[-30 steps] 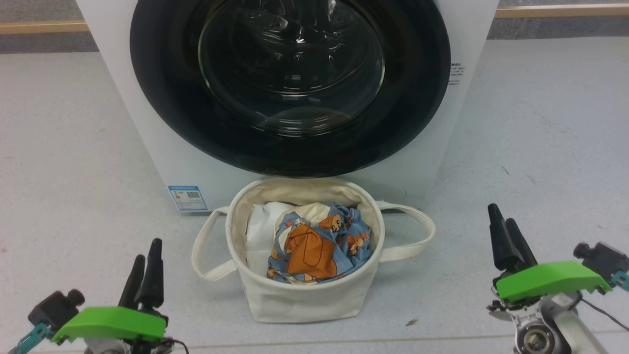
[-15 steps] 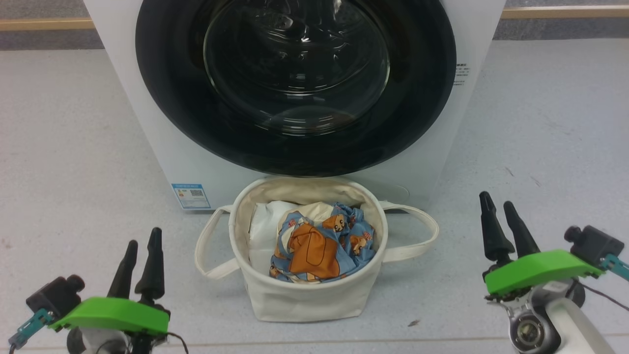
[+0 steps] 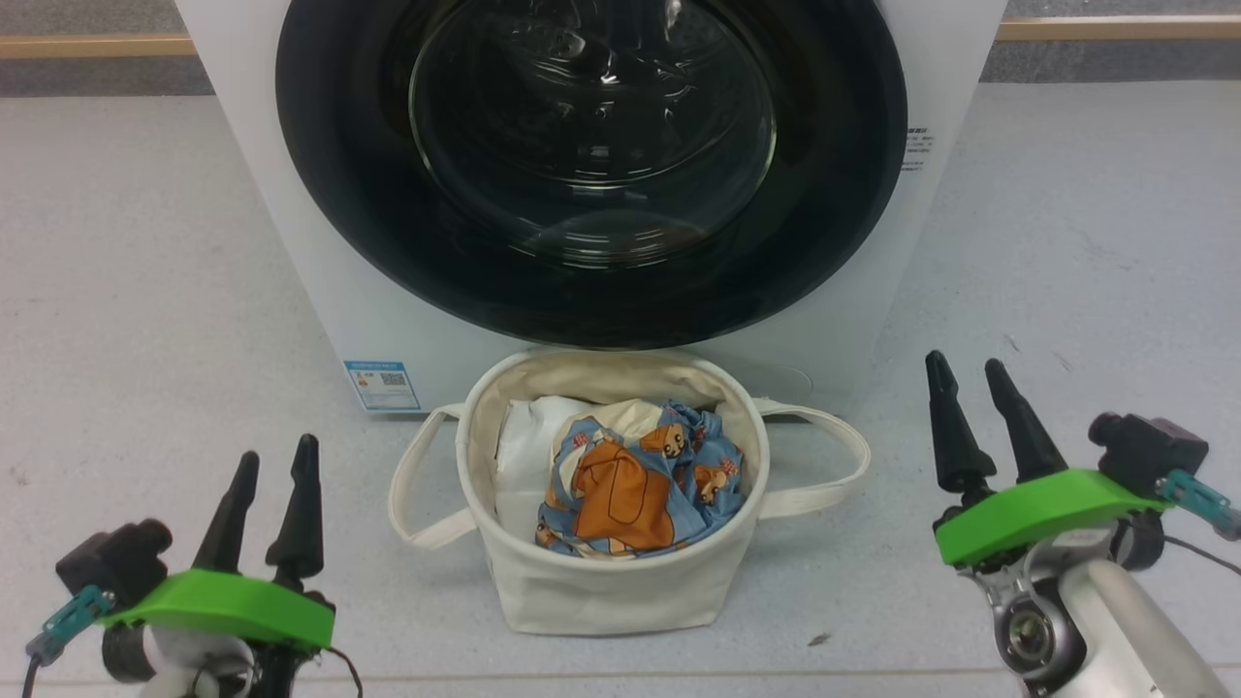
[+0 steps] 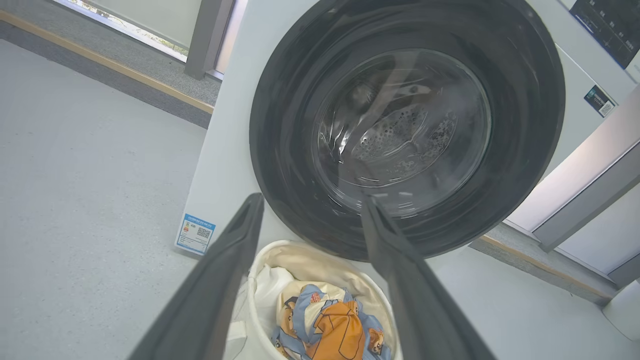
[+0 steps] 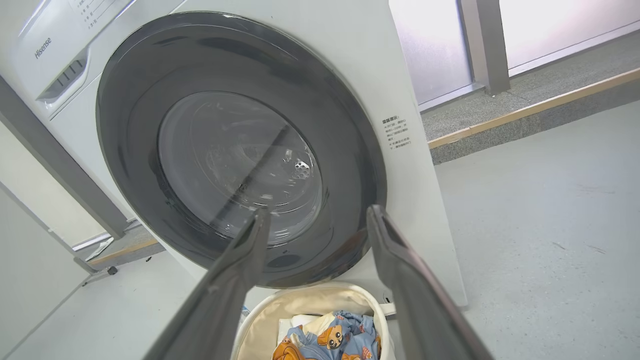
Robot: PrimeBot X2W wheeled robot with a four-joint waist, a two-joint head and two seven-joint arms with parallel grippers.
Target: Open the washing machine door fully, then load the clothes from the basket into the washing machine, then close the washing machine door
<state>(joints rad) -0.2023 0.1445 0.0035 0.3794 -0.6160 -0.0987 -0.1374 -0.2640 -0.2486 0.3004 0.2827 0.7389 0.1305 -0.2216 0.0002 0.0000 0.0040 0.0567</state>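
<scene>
Black gloss rims the washing machine door [image 3: 591,165], shut. My left gripper [image 3: 277,456] and right gripper [image 3: 962,373] are spread and empty, flanking the basket [image 3: 601,591], which holds the clothes [image 3: 630,485] just before the washing machine [image 3: 320,291]. I'd find the rim's pull edge and swing the door wide above the basket. "Hisense" [image 5: 42,47] reads on the panel; the blue label [image 3: 381,385] is illegible.

My head camera looks forward and down, close on the basket [image 3: 606,591] standing before the washing machine door [image 3: 591,310]. My wrist cameras sit lower, left and right, aimed up along their fingers [image 4: 220,280]; all three share door and basket.
</scene>
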